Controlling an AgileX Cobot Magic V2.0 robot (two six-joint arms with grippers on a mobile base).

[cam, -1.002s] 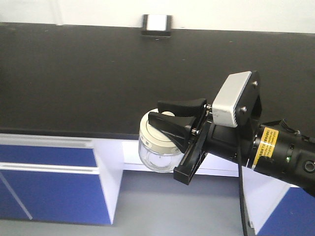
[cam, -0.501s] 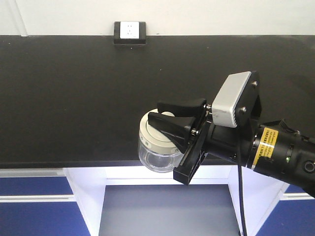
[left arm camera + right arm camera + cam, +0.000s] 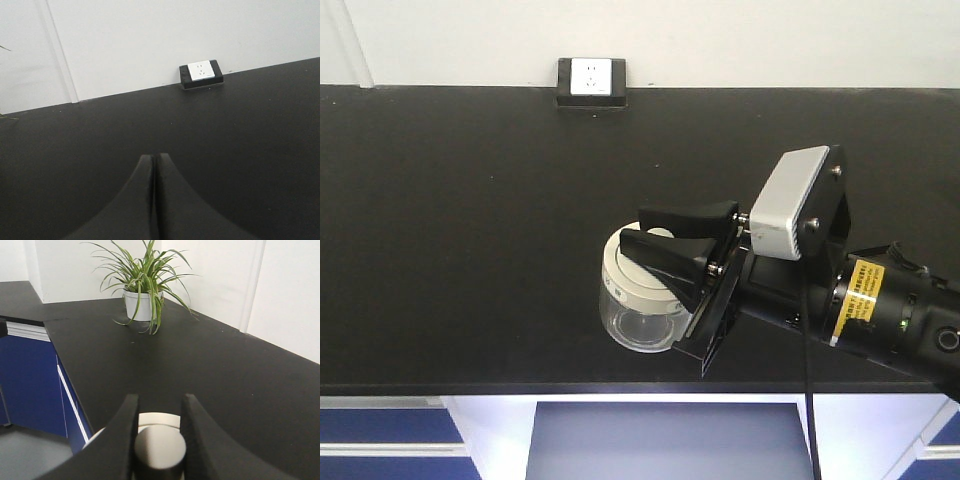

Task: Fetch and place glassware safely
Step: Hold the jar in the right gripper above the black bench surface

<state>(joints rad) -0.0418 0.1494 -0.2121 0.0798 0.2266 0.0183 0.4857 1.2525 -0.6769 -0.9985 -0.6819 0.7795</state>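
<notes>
The glassware is a squat clear glass jar [image 3: 638, 318] with a cream-white lid. My right gripper [image 3: 633, 227] is shut on the lid's central knob and holds the jar over the front part of the black countertop [image 3: 470, 220]. The jar does not touch the counter. In the right wrist view the two black fingers [image 3: 125, 425] clamp the round knob [image 3: 160, 446], and the glass body is hidden below the lid. My left gripper [image 3: 153, 157] is shut and empty above the same countertop [image 3: 75, 150].
A white wall socket in a black frame [image 3: 590, 77] sits at the counter's back edge and also shows in the left wrist view [image 3: 201, 71]. A potted spider plant [image 3: 141, 290] stands far along the counter. Blue cabinets [image 3: 380, 425] lie below the front edge.
The counter and socket have shifted down in the front view; the counter's front edge now lies below the jar. The right gripper keeps its grip on the knob.
</notes>
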